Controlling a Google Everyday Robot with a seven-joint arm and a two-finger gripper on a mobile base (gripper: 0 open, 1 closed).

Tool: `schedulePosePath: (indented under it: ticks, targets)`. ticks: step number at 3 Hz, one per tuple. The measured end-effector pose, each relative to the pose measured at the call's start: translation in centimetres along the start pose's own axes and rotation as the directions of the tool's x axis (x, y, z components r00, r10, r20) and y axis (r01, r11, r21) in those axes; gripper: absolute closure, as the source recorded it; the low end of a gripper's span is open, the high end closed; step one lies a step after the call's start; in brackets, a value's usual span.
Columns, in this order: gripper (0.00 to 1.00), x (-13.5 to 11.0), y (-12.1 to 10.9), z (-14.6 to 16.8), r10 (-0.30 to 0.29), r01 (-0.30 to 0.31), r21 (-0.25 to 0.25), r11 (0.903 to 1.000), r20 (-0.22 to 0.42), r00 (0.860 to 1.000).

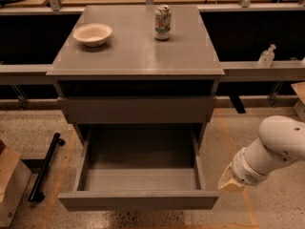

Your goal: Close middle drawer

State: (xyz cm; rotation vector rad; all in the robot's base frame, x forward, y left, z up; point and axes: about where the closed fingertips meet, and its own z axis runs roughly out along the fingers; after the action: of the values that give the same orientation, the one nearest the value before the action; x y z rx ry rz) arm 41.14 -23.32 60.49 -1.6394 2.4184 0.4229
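Note:
The middle drawer (138,200) is pulled far out at the bottom of the grey cabinet. Its long low front panel faces me, and its plain grey box interior (140,161) is empty. Above it, a taller grey drawer front (137,109) sits closed. My gripper (230,182) hangs at the end of the white arm (274,147), low over the floor. It is just to the right of the open drawer's front right corner and apart from it.
A white bowl (93,34) and a drink can (162,22) stand on the cabinet top (138,56). A small clear bottle (266,56) sits on the right ledge. A black bar (45,168) and a cardboard box (9,185) lie on the floor at left.

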Motion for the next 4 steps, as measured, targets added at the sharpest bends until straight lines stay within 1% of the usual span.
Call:
schedulePosePath:
  ticks: [1, 2, 3, 4]
  targets:
    - [1.0, 0.4, -1.2, 2.9, 0.026, -0.026, -0.031, 0.9992, 0.01, 1.0]
    - [1.0, 1.4, -1.7, 6.3, 0.049, -0.051, -0.081, 0.9954, -0.03, 0.998]
    - [1.0, 3.2, -1.5, 9.7, 0.079, -0.086, -0.124, 0.9885, -0.061, 0.995]
    - [1.0, 4.6, -1.0, 12.6, 0.112, -0.12, -0.159, 0.9799, -0.058, 0.992]
